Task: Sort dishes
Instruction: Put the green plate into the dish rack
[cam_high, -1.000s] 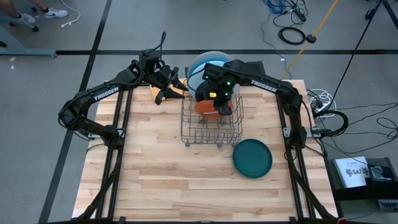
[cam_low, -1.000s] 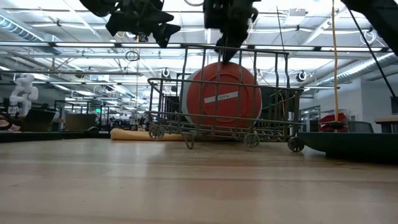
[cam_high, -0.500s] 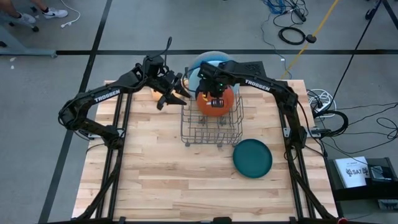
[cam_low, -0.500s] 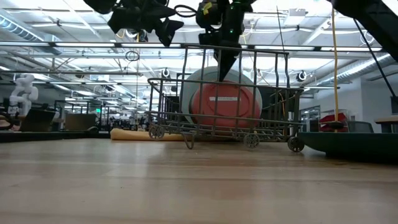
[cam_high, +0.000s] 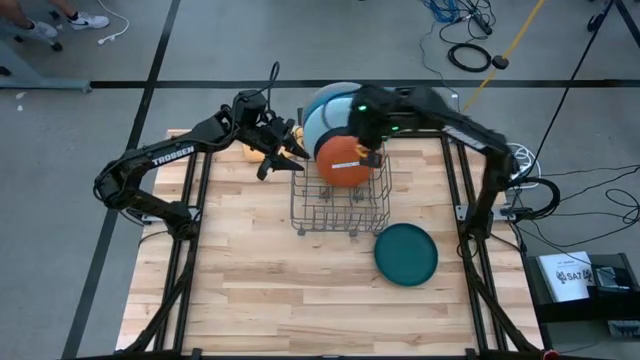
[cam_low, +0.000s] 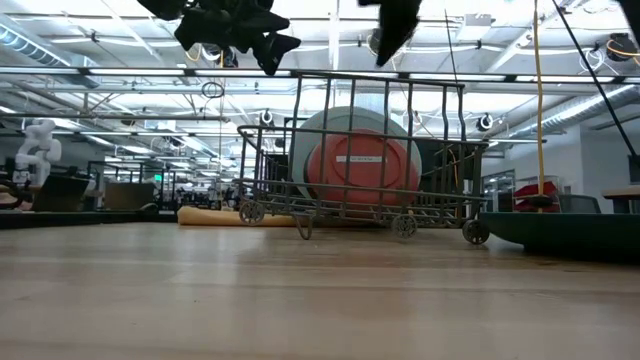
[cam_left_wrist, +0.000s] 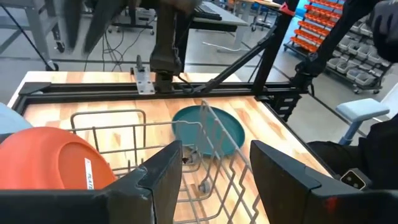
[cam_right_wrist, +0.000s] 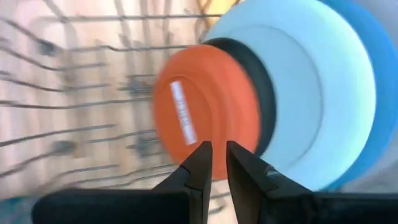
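The orange plate (cam_high: 343, 163) stood on edge in the wire rack (cam_high: 340, 200), slotted upright. My right claw (cam_right_wrist: 214, 163), nearly closed and empty, hovered at its two o'clock.

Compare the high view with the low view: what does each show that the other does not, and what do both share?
Only the high view shows the blue plate behind the others, the whole teal plate lying flat on the table, and cables on the floor. Only the low view shows the room behind, with ceiling lights. Both show the wire rack holding the upright orange plate with its white sticker.
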